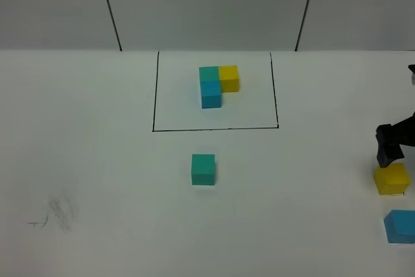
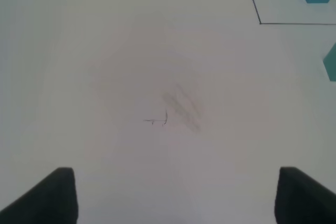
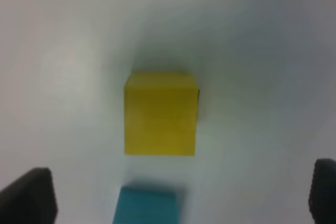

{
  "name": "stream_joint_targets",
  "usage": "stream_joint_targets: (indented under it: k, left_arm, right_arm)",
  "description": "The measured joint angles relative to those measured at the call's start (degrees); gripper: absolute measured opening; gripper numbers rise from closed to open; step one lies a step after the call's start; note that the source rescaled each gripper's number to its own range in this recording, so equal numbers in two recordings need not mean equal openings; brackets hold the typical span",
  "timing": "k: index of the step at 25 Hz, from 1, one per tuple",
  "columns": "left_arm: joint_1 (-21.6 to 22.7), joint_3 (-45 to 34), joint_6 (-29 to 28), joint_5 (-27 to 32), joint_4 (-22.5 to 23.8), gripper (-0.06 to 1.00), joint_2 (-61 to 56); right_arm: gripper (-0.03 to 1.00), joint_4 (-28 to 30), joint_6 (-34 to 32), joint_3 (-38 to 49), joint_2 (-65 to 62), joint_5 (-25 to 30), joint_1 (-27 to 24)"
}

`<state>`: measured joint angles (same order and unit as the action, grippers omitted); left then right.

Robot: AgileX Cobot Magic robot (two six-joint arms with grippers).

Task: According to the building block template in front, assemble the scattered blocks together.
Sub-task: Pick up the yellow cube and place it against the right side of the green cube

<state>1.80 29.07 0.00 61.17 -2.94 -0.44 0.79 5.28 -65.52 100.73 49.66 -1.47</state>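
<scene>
Now our right end effector (image 3: pixel 176 195) hangs released over the yellow cube (image 3: pixel 160 114) (sky-blue cube (image 3: pixel 147 205) just beside); left end effector (image 2: pixel 176 195) released too.

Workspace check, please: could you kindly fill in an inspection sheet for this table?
Surface: white table, faint smudge on the left.
Job's things: template inside black frame; teal cube in front of it; yellow cube and blue cube at the right edge, apart.
Clutter: nothing seen.
Grippers: left claw open, empty; right claw open above the yellow cube.
Cables: nothing seen.
Surroundings: grey panelled wall.
</scene>
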Motion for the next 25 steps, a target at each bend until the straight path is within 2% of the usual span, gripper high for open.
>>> stream_joint_targets:
  k: [5, 11, 18, 22, 24, 25]
  left_arm:
    - [0.0, 0.0, 0.0, 0.0, 0.0, 0.65, 0.0]
    - [0.0, 0.0, 0.0, 0.0, 0.0, 0.65, 0.0]
    - [0.0, 0.0, 0.0, 0.0, 0.0, 0.65, 0.0]
    - [0.0, 0.0, 0.0, 0.0, 0.0, 0.65, 0.0]
    - [0.0, 0.0, 0.0, 0.0, 0.0, 0.65, 0.0]
    - [0.0, 0.0, 0.0, 0.0, 0.0, 0.65, 0.0]
  right_arm:
    - [0.94, -0.11, 0.07, 1.86, 3.11, -3.45, 0.0]
    - [0.92, -0.79, 0.12, 5.58, 3.93, -11.8, 0.0]
    - [0.88, -1.4, 0.12, 5.73, 8.28, -13.48, 0.0]
    - [0.77, -1.59, 0.12, 5.89, 9.37, -14.19, 0.0]
    - [0.66, -1.63, 0.12, 5.96, 9.51, -14.57, 0.0]
    - [0.57, -1.63, 0.12, 6.0, 9.51, -14.76, 0.0]
